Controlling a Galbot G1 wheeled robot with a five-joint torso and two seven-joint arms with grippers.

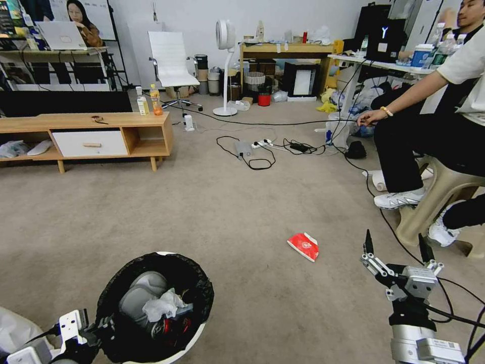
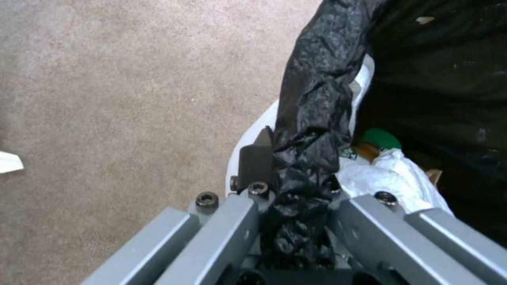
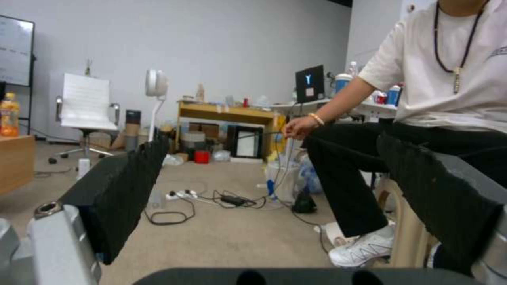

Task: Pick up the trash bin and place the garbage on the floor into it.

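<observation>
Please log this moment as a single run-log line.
left gripper: shut on trash bin rim | right gripper: open, empty | red packet: on floor

A low wooden TV stand (image 1: 101,121) sits at ten o'clock, two upright drink bottles (image 1: 149,101) at its right end. A white office chair (image 1: 171,60) and standing fan (image 1: 225,65) stand near twelve. Tangled cables (image 1: 257,149) cross the beige carpet (image 1: 217,217) toward one o'clock.
</observation>
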